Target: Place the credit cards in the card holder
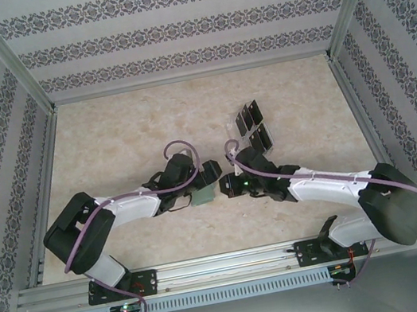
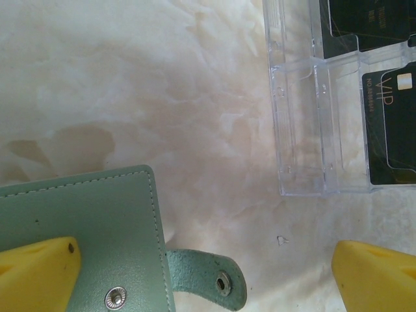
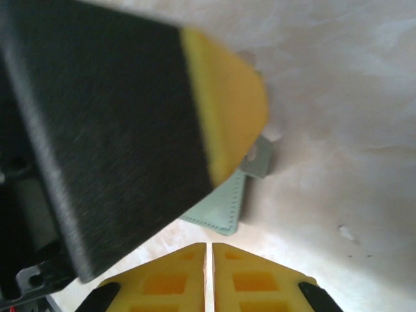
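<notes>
While the left gripper (image 2: 205, 263) stands wide open, one of its yellow fingers (image 2: 36, 273) hangs over the green card holder (image 2: 84, 221). The card holder lies flat on the tabletop (image 2: 162, 97), its snap strap (image 2: 214, 286) sticking out. The black credit cards (image 2: 390, 123) sit in a clear tray (image 2: 299, 130) nearby. The right gripper (image 3: 209, 270) is nearly closed, a narrow gap between its pads, just beside the card holder's corner.

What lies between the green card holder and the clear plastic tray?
Bare marbled tabletop, save a tiny fleck below the clear tray, in the left wrist view; the tray and card holder lie apart.
</notes>
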